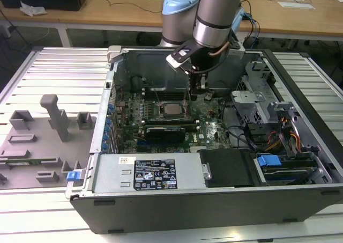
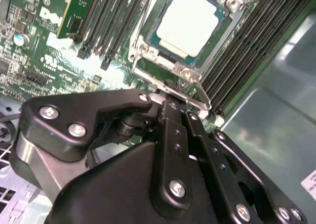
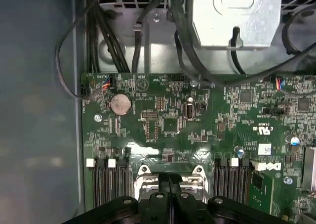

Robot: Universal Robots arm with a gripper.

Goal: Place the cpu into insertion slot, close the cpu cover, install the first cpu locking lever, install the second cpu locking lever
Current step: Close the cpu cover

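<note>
The cpu lies with its silver top up in the insertion slot on the green board; the exterior view shows the cpu mid-board. The cpu cover is not yet closed over the chip. A thin silver locking lever runs along the socket edge nearest my gripper. My gripper is shut, its tips down at that edge beside the lever, with nothing visibly between the fingers. From outside, the gripper hangs just to the exterior view's right of the socket. The shut gripper hides part of the socket.
Black memory slots flank the socket on both sides. A grey drive cage and cable bundles fill the case on the exterior view's right. The power supply sits at the front. A grey fixture tray lies outside the case.
</note>
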